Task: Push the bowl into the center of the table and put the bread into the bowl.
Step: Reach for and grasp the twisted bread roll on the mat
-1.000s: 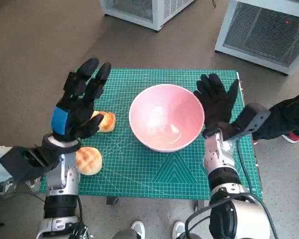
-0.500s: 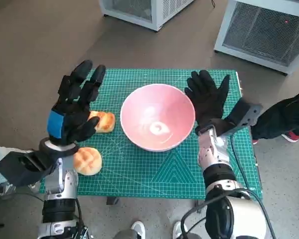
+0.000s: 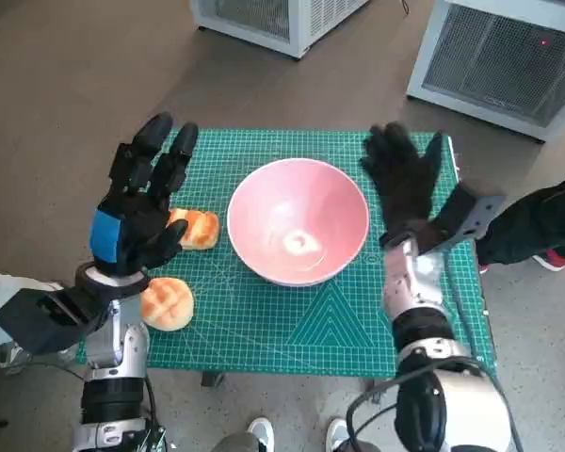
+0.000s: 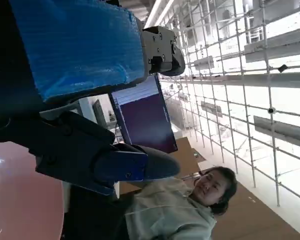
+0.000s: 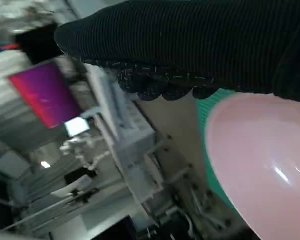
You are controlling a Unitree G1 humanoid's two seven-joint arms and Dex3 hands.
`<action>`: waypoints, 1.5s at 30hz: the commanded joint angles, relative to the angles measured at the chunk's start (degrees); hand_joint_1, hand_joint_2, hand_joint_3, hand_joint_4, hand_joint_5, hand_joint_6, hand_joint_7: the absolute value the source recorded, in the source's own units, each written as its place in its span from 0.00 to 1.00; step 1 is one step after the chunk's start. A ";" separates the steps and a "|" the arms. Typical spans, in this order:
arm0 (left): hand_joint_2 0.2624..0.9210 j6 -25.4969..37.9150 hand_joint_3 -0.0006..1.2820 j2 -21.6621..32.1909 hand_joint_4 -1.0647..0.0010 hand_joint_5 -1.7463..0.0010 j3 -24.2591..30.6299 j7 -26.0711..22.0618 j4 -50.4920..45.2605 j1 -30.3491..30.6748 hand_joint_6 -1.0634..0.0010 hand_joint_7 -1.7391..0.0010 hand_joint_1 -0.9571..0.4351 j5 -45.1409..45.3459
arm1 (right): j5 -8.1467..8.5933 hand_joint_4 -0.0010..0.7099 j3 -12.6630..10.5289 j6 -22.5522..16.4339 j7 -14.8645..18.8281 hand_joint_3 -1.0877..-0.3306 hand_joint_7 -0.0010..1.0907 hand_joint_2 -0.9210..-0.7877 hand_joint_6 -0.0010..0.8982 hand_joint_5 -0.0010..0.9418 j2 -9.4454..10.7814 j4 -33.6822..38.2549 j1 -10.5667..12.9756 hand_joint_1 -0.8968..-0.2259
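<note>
Now the bowl [image 3: 298, 221] sits upright on the green mat [image 3: 292, 320] that covers the desk, about at the mat's middle, so the push looks done or nearly done. It holds nothing; only a glint of light shows on its pink inside.

Left of the bowl lie 2 pieces of bread. One bun [image 3: 197, 229] is near the bowl's left rim, apart from it. The other bun [image 3: 167, 302] lies nearer the robot, by the mat's front left corner. The one near the bowl is oblong; the other is roundish, with no clear long axis.

The left hand [image 3: 137, 215] hangs above the mat left of the bowl, its fingers [image 3: 162, 151] spread apart and holding nothing; its palm partly overlaps the nearer-to-bowl bun in the head view, so that bun lies just under and to the bowl side of it. The right hand [image 3: 403, 179] stands at the bowl's right side, fingers apart and empty; whether it touches the rim I cannot tell.

Judging from this, the left hand is the nearer one for the bread: it must drop onto a bun, then carry it rightward over the rim.
</note>
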 commanded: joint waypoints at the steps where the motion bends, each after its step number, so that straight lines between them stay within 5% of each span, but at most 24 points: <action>1: 1.00 0.22 0.26 -0.24 0.80 1.00 -0.90 0.67 -0.53 -1.04 0.95 0.76 0.21 1.03 | -1.09 0.33 1.89 -5.96 4.46 0.34 0.19 0.00 0.28 0.01 -0.79 -2.13 2.80 0.28; 9: 1.00 0.57 0.27 -0.12 0.80 1.00 -2.21 0.85 0.61 -3.59 0.97 0.77 0.21 2.05 | -1.13 0.32 5.37 -17.90 12.44 0.33 0.20 0.00 0.29 0.01 -2.11 -9.40 6.69 0.23; 15: 1.00 1.28 0.27 -0.05 0.81 1.00 -3.11 0.13 1.88 -6.50 0.97 0.78 0.21 2.08 | -1.24 0.33 7.75 -22.14 13.73 0.32 0.22 0.00 0.30 0.01 -3.19 -16.58 9.49 0.24; 26: 1.00 3.04 0.26 -0.39 0.81 1.00 -3.82 -2.31 3.50 -12.05 0.95 0.77 0.21 0.66 | 3.58 0.38 11.09 -17.49 14.42 0.47 0.27 0.00 0.35 0.02 -2.11 -34.67 16.59 0.18; 34: 1.00 2.37 0.26 0.17 0.81 1.00 -3.67 -3.84 4.41 -14.91 0.99 0.72 0.20 0.81 | 3.24 0.40 13.33 -15.67 13.51 0.52 0.28 0.00 0.34 0.02 -2.66 -42.95 20.20 0.18; 45: 1.00 -1.64 0.25 2.72 0.81 1.00 -1.91 -5.18 8.39 -17.80 1.00 0.71 0.20 2.36 | 2.14 0.40 14.29 -15.31 12.07 0.50 0.28 0.00 0.32 0.01 -3.62 -45.20 21.25 0.18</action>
